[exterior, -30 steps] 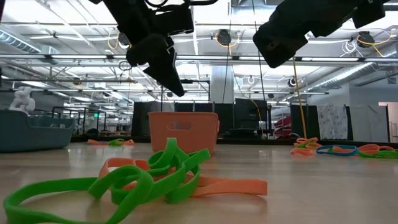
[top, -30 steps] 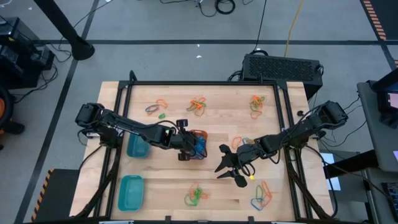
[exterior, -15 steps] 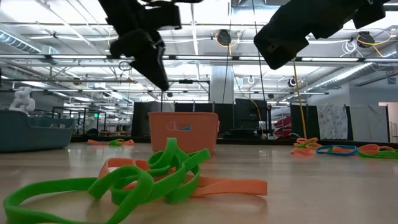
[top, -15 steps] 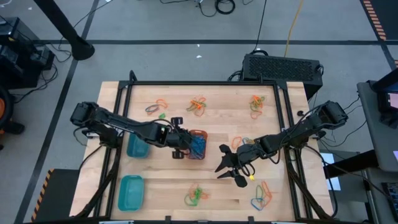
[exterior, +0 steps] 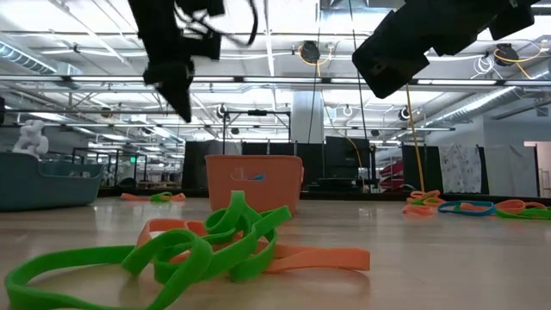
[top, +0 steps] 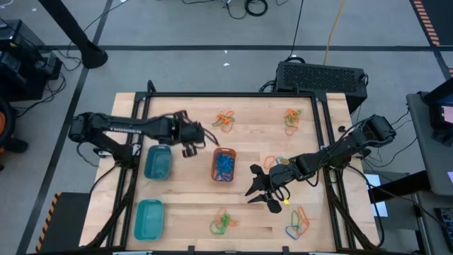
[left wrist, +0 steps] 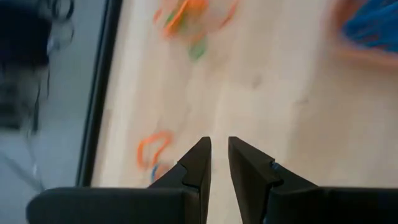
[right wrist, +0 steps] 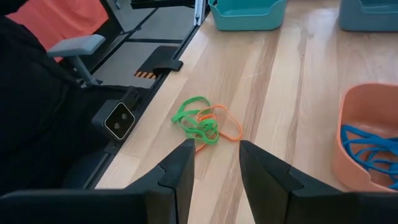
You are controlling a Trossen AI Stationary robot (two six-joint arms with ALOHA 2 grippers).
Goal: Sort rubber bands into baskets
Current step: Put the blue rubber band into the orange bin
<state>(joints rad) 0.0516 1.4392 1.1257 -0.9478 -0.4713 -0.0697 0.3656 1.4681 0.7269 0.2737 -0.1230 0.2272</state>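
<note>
I hold the left gripper (top: 190, 144), jaws narrow and empty, left of the orange basket (top: 224, 164) holding blue rubber bands (top: 226, 165), while the right gripper (top: 261, 187), jaws parted, waits near the green-orange pile (right wrist: 204, 124).

left gripper (top: 190, 142): above bare counter (top: 248, 212), between blue-teal basket (top: 158, 163) and orange basket (top: 224, 164) | orange basket: holds blue rubber bands (top: 225, 165) | right gripper (top: 256, 191): jaws spread, right of orange basket | teal basket (top: 149, 218): near-left corner | loose band clusters (top: 224, 120): far and near edges
</note>
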